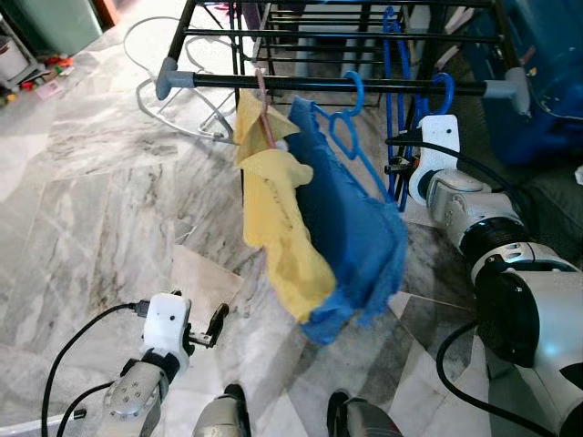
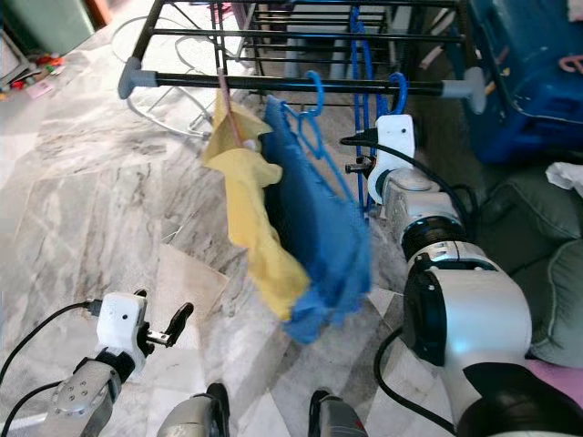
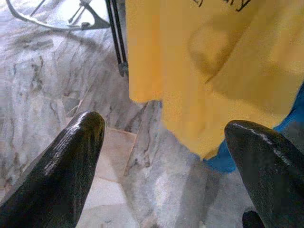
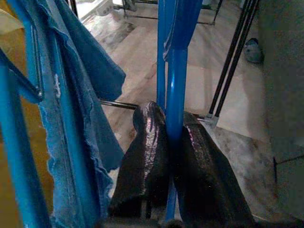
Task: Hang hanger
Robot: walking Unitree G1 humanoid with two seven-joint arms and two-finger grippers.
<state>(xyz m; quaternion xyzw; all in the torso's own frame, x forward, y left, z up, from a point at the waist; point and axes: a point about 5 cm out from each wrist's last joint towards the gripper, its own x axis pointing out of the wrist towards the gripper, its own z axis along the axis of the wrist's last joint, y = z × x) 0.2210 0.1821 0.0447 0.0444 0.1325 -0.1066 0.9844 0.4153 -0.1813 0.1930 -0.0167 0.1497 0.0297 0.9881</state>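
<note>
Blue hanger [image 4: 175, 71] sits pinched between my right gripper [image 4: 173, 156] fingers, its hook over the rack's black rail [image 1: 383, 86]; fingertips visible right of the blue garment. Right arm reaches forward. Left gripper [image 3: 164, 152] gapes, low over marble floor [image 1: 100, 200].

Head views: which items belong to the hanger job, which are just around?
Job:
- empty blue hanger, hooked on the rail
- right gripper, shut on it
- drying rack rail

Around:
- yellow garment
- blue garment
- left gripper, open, low
- white hangers
</note>
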